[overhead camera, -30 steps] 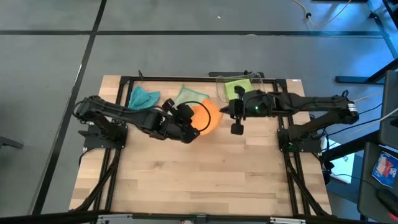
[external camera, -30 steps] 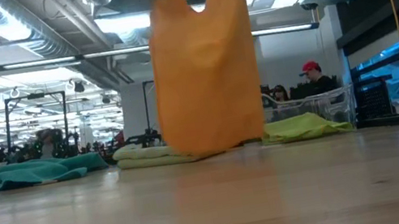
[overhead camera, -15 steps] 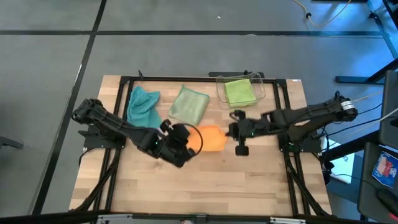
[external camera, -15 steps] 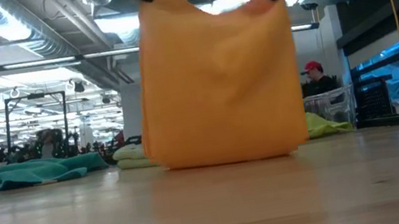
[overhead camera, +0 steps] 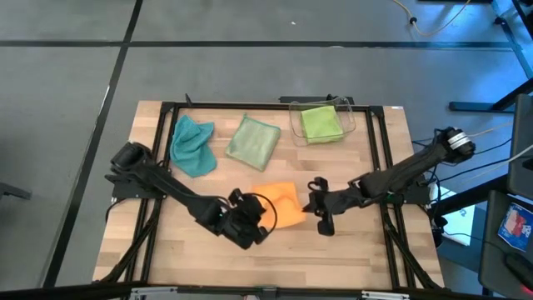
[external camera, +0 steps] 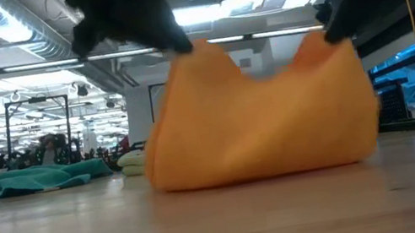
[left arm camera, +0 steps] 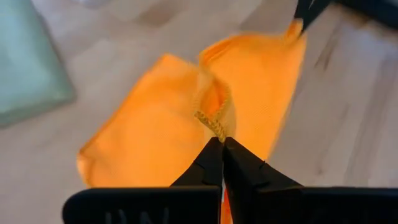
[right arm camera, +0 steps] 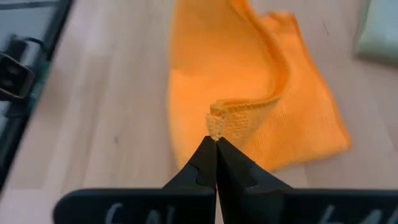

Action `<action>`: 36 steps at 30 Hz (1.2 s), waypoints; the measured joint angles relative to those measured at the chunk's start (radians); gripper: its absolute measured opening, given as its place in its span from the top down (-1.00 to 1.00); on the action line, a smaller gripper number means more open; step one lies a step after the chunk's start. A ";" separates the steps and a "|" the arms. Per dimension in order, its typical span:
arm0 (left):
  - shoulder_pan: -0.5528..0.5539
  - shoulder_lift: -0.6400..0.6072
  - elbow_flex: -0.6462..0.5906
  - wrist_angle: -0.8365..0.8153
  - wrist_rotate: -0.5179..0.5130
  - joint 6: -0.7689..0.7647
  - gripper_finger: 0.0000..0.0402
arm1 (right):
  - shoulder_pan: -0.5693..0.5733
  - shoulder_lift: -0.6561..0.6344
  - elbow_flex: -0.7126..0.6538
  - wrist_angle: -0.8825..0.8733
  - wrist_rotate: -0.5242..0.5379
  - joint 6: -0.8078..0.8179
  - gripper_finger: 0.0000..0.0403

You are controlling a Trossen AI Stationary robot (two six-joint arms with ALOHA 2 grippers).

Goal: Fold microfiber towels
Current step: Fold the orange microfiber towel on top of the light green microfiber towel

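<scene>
On the front half of the table, near its middle, we see the orange towel [overhead camera: 281,205], which hangs low between the two grippers and already lies with its lower part on the wood. Its upper edge runs from left to right, so the long axis of the cloth goes across the table, from one gripper to the other. At the left end of this edge we have the left gripper [left arm camera: 222,140], clenched on one corner, and at the right end the right gripper [right arm camera: 214,140], clenched on the other corner; both corners show as a small pinched hem at the fingertips. So no arm is nearer than the other: each one holds its own end, and the cloth lies away from the fingers, toward the back of the table. We judge that the coming move depends on this, because the held edge must travel over the lying part. Behind are the teal towel [overhead camera: 191,143], the sage towel [overhead camera: 252,139] and the lime towel [overhead camera: 319,122] inside the clear bin [overhead camera: 295,132].
</scene>
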 joint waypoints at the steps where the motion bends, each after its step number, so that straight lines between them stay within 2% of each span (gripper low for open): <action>1: 0.002 0.017 -0.001 0.006 0.004 -0.003 1.00 | 0.000 0.011 -0.006 0.007 0.008 0.011 1.00; 9: 0.006 0.053 0.002 0.010 0.000 -0.026 1.00 | -0.037 0.057 -0.014 0.074 0.024 -0.050 1.00; 16: 0.044 0.025 0.002 -0.141 -0.009 -0.064 1.00 | -0.148 0.058 -0.014 0.071 0.026 -0.135 1.00; 24: 0.103 0.031 0.002 -0.212 0.039 -0.099 1.00 | -0.254 0.069 -0.013 0.078 0.007 -0.194 1.00; 29: 0.126 0.031 0.002 -0.260 0.048 -0.105 1.00 | -0.299 0.135 -0.013 0.107 -0.044 -0.206 1.00; 36: 0.125 0.035 0.002 -0.293 0.104 -0.149 1.00 | -0.331 0.195 -0.013 0.152 -0.055 -0.225 0.99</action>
